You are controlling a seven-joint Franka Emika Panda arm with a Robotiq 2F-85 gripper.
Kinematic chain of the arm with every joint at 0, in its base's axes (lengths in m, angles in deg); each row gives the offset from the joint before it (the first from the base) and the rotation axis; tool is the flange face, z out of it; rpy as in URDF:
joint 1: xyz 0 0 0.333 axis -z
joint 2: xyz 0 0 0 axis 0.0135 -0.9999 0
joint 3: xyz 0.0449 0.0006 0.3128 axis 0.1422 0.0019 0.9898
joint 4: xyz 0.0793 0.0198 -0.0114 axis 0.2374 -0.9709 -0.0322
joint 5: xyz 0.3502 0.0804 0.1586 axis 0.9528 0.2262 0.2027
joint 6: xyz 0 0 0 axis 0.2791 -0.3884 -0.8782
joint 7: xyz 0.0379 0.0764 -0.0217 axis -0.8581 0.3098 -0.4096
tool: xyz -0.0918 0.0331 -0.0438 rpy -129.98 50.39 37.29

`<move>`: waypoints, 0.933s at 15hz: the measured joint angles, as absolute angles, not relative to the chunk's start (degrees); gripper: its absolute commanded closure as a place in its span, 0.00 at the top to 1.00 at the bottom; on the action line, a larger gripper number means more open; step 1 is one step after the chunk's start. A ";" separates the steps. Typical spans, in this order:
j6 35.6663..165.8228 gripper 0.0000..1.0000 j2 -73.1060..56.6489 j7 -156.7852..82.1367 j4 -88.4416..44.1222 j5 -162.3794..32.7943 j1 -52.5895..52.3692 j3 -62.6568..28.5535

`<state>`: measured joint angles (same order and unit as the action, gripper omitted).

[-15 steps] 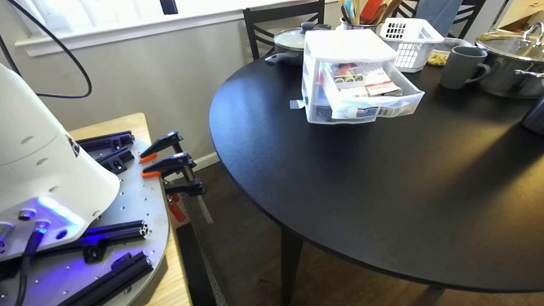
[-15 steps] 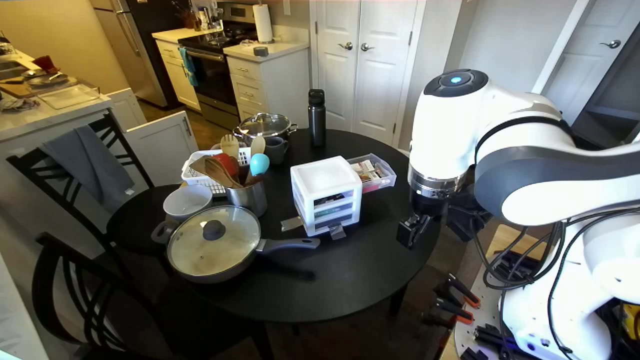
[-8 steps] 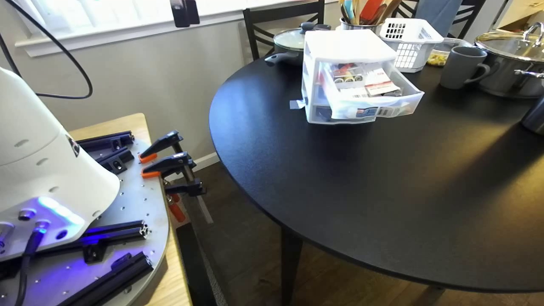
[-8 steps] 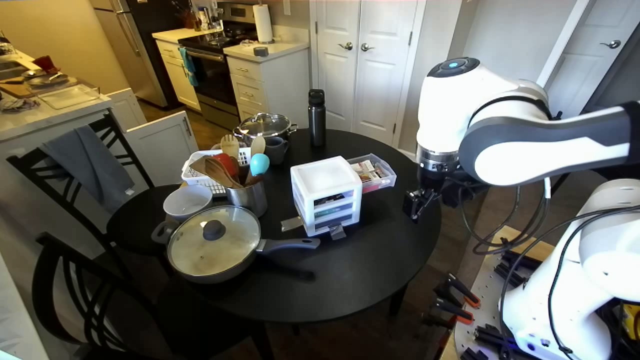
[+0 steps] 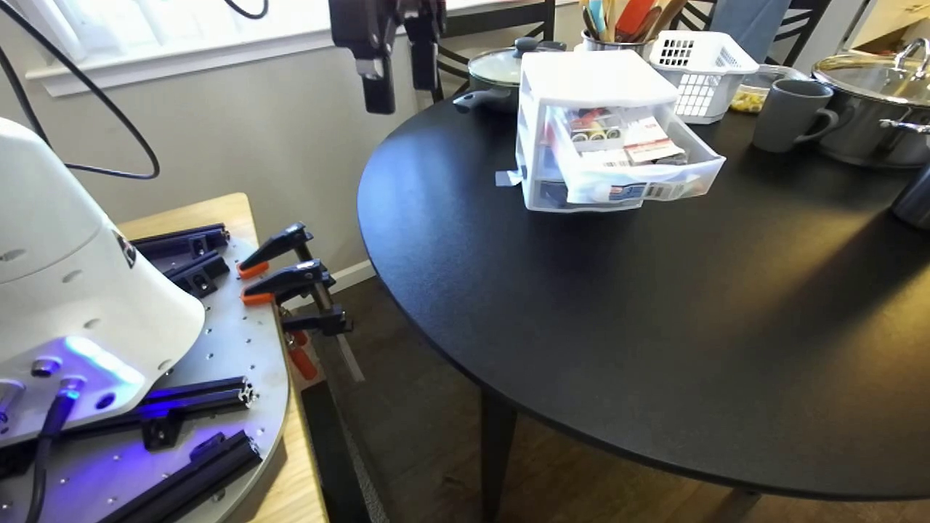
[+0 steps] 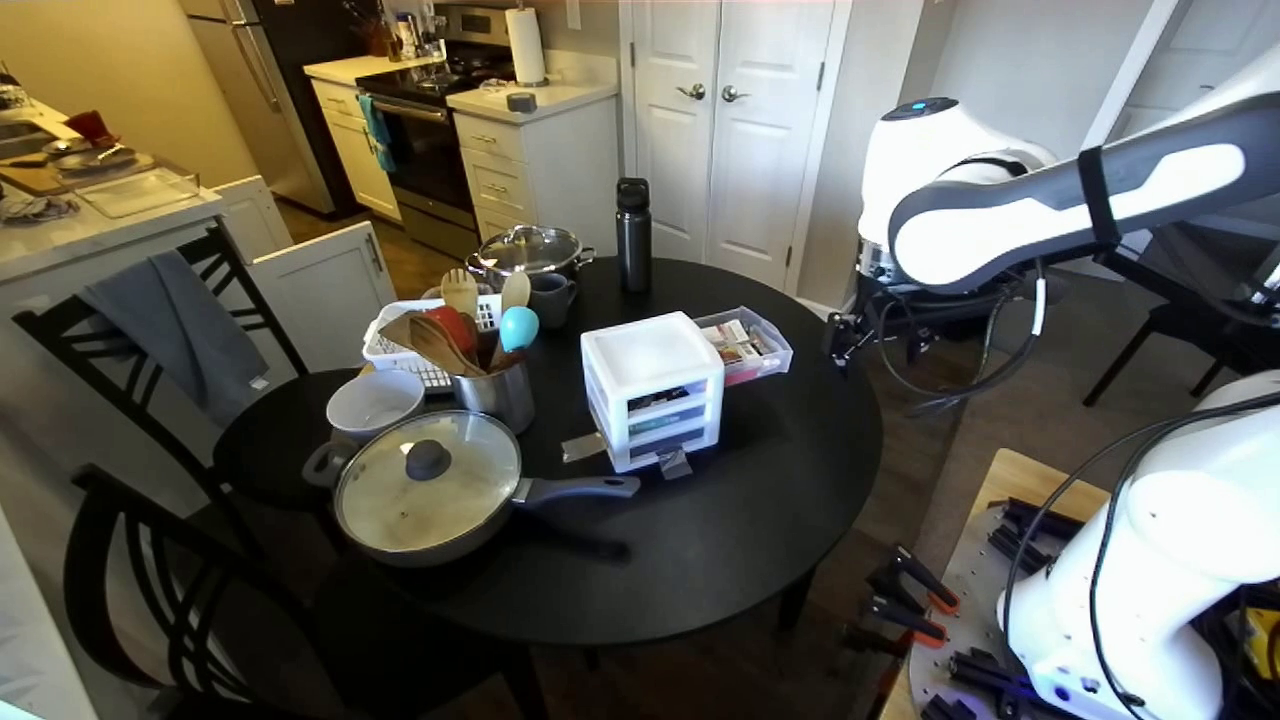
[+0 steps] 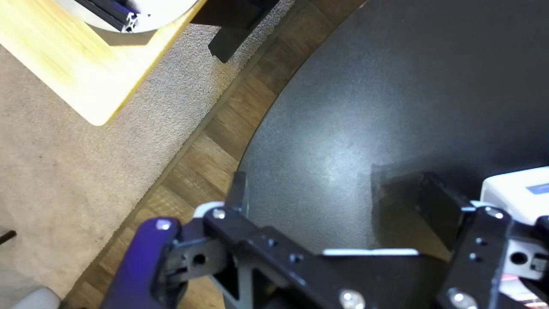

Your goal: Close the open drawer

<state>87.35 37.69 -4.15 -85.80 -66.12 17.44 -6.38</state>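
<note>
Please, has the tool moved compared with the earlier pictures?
Yes: in an exterior view, the tool has shifted rightward and downward in the picture, nearer to the unmoved drawer.

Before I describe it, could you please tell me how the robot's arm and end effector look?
The arm is white and rounded, with grey panels, black cables, a black strap, and a dark round cap showing a blue light. The end effector is mostly black, with two blocky fingers and grey links.
</note>
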 measured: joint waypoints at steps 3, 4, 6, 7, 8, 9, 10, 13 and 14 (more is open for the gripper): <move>88.70 1.00 29.02 -2.67 -81.65 -65.84 17.69 -8.16; 88.70 1.00 27.04 -2.55 -80.17 -65.61 17.31 -8.63; 88.69 1.00 25.31 -2.24 -78.63 -65.54 16.89 -8.92; 88.69 1.00 25.16 -2.19 -78.43 -65.52 16.83 -8.92; 88.69 1.00 25.17 -2.18 -78.42 -65.52 16.78 -8.92; 88.69 1.00 25.17 -2.18 -78.42 -65.52 16.76 -8.93; 88.69 1.00 25.17 -2.18 -78.42 -65.52 16.75 -8.93; 88.81 1.00 24.88 -2.18 -78.42 -65.67 15.60 -10.64; 89.01 1.00 24.45 -2.46 -78.39 -65.67 15.43 -11.59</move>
